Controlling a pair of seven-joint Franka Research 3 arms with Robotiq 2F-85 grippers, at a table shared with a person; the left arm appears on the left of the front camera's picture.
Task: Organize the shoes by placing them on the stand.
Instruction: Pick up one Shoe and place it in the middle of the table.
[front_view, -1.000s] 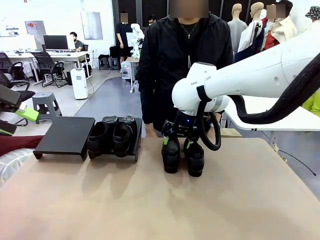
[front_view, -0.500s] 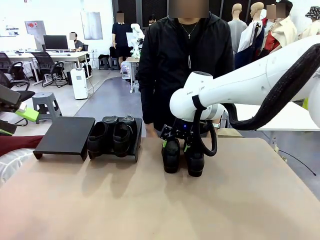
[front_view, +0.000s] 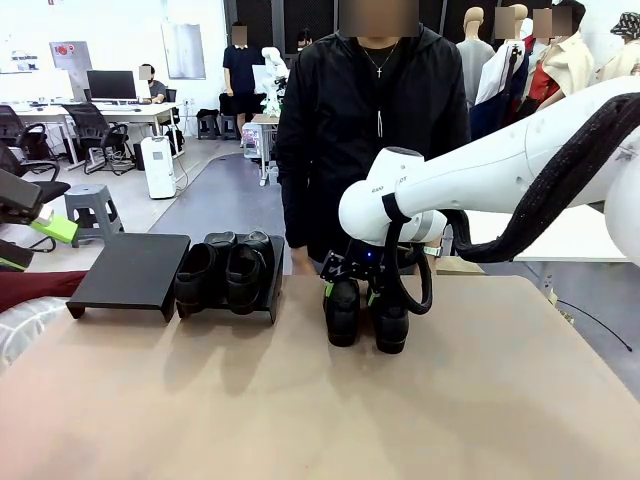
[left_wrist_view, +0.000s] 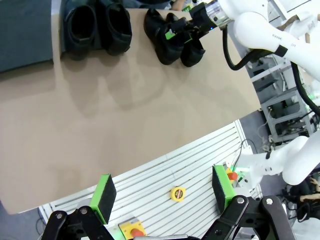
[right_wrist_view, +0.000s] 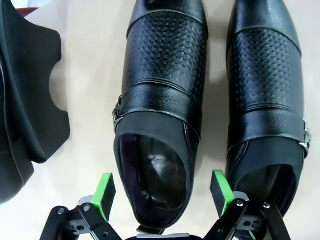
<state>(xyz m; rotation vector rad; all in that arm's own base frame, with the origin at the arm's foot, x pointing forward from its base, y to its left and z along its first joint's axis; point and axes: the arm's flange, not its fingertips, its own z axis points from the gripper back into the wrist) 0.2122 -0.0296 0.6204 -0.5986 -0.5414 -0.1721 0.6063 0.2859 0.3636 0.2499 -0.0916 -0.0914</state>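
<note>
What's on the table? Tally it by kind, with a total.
Low slip-on loafers: 2
Higher-cut strap shoes: 2
Black stand sections: 2
Total: 6

Bright office — white desk, black chairs, grey floor

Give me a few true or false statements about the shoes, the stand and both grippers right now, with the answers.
1. Two loafers sit on the black stand. True.
2. The right gripper is shut on a shoe. False: its jaws are open, with one pad on each side of a buckled shoe at the heel.
3. Both buckled shoes stand on the table. True.
4. The left gripper holds a loafer. False: it is open and holds nothing, away from the shoes.
</note>
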